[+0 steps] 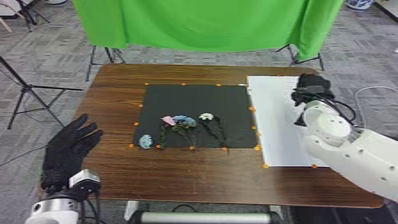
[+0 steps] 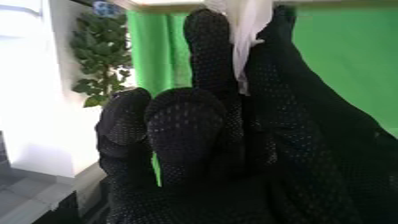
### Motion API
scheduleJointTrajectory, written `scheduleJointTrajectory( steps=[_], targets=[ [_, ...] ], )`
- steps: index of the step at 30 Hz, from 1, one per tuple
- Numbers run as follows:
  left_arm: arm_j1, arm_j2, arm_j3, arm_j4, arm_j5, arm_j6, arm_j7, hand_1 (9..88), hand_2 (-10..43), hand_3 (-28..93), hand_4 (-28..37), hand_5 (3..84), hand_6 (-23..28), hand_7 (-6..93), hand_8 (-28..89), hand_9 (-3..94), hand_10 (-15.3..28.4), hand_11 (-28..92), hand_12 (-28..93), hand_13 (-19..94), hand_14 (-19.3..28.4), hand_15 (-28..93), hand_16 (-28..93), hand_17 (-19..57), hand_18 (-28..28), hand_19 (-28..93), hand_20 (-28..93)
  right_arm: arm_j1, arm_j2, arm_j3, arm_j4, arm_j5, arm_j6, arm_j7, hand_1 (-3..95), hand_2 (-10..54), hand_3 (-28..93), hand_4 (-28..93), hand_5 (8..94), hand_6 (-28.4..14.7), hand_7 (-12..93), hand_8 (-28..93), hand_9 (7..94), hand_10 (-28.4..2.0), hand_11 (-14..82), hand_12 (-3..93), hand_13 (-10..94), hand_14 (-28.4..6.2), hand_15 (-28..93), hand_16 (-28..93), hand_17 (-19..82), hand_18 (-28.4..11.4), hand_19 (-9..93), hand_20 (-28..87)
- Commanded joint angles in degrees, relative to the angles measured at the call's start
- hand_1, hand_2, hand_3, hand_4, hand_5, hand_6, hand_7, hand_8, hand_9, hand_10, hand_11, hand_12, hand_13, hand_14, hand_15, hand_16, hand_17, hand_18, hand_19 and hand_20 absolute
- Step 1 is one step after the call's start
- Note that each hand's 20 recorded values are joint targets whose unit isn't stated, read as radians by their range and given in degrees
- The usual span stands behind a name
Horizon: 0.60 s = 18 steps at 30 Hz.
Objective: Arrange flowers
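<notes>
Over the white sheet (image 1: 275, 145), near two o'clock on the brown table (image 1: 178, 175), we see the right hand (image 1: 311, 90). Its fingers are bent a bit, and it pinches a thin white thing (image 2: 250, 30) between its finger and thumb. We can't tell what the white thing is. It sits up by the fingertips, with a droopy end hanging down between them.

Around nine o'clock, at the table's edge, we see the left hand (image 1: 67, 150). Its fingers are just a little apart and hold nothing.

On the black mat (image 1: 191, 100), the white flower (image 1: 206, 116) lies near the middle. Toward nine o'clock from it we find the blue flower (image 1: 184, 120), then the pink flower (image 1: 168, 120) just beside that. Their stems point to about six o'clock. The pale blue flower (image 1: 146, 141) lies near the mat's eight o'clock corner.

The head view gives us the mat and its flowers. The right wrist view gives us the pinched white thing up close, and a leafy green plant (image 2: 98, 55) near a green cloth (image 2: 342, 65).
</notes>
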Motion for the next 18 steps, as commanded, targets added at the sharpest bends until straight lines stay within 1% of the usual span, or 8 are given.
scheduleJointTrajectory(
  steps=[1,4,6,8,10,14,15,18],
  targets=[
    [2.2,-0.53,-0.80,-0.97,-0.32,0.88,0.24,24.0,5.0,82,-22.5,40.4,10.8,16.9,-11,36.6,19.7,32,10,28,26.1,55,-10,-6.7,24.7,61,20,-6.8,-2.0,4.7,-7.3,-7.9,-2.8,-6.9,52.6,-9.5,83,-28,79.9,1.2,32,-4,92.5,-7.0,16.7,33.7,80,-3.8,75,15,37,-22.3,93,33],
    [2.0,-0.33,-0.86,-0.85,-0.36,0.76,0.44,23.9,4.9,82,-22.4,40.4,10.8,16.9,-11,36.6,19.7,32,10,28,26.1,55,-9,-6.7,24.7,61,20,-7.1,-3.2,3.3,-8.6,-10.4,-4.1,-9.4,52.3,-9.5,83,-28,79.8,1.2,32,-4,92.4,-6.9,16.7,33.9,80,-4.0,75,15,37,-22.3,93,33],
    [1.7,0.14,-0.51,-0.56,-0.84,1.04,1.52,23.9,4.9,83,-22.4,40.4,10.8,16.9,-11,36.6,19.7,32,10,28,26.1,55,-10,-6.7,24.7,61,20,-5.0,-4.0,0.0,-8.7,-9.8,-3.1,-9.8,52.3,-9.5,83,-28,79.7,1.1,32,-4,92.4,-7.0,16.7,33.9,80,-4.1,75,15,37,-22.2,93,33],
    [1.2,0.15,-0.76,-0.40,-0.55,0.58,1.36,23.8,4.9,83,-22.4,40.4,10.8,16.9,-11,36.6,19.6,32,10,28,26.2,55,-10,-6.8,24.7,61,20,-4.1,-5.3,-1.9,-8.5,-9.6,-2.5,-10.3,52.3,-9.5,83,-28,79.7,1.1,32,-4,92.3,-7.0,16.7,34.0,80,-4.1,75,15,37,-22.2,93,33],
    [0.6,0.84,-0.89,-0.29,-0.61,0.47,1.01,23.8,4.9,83,-22.4,40.4,10.8,16.9,-11,36.6,19.6,32,10,28,26.2,55,-10,-6.8,24.7,61,20,-4.2,-6.1,-3.1,-8.4,-11.5,-3.3,-10.9,52.2,-9.5,83,-28,79.6,1.1,32,-4,92.3,-7.0,16.8,34.0,80,-4.2,75,15,37,-22.2,93,33],
    [-0.5,0.66,-1.31,0.13,0.04,-0.45,0.09,23.8,4.8,83,-22.4,40.4,10.8,16.9,-11,36.5,19.6,32,10,28,26.2,55,-10,-6.8,24.7,61,20,-3.3,-6.6,-6.3,-8.6,-9.9,-2.3,-9.5,52.0,-9.5,83,-28,79.4,1.1,32,-4,92.2,-7.1,16.8,34.1,80,-4.2,75,15,36,-22.1,93,33],
    [-0.2,1.03,-1.33,0.07,-0.22,-0.20,0.49,23.8,4.8,83,-22.4,40.4,10.8,16.9,-11,36.5,19.7,32,10,28,26.1,55,-10,-6.8,24.7,61,20,-3.5,-6.7,-6.6,-8.8,-9.8,-2.3,-9.3,52.0,-9.5,83,-28,79.3,1.2,32,-4,92.2,-7.1,16.8,34.0,80,-4.2,75,15,36,-22.1,93,33],
    [-0.7,0.91,-1.37,0.37,0.00,-0.83,-0.21,23.8,4.8,83,-22.4,40.4,10.8,16.9,-11,36.6,19.6,31,10,28,26.1,55,-10,-6.8,24.7,61,20,-4.1,-5.9,-7.5,-9.9,-10.7,-2.7,-9.2,52.0,-9.5,84,-28,79.0,1.2,32,-4,92.0,-7.2,16.9,34.2,79,-4.3,75,15,36,-22.0,93,33]
  ],
)
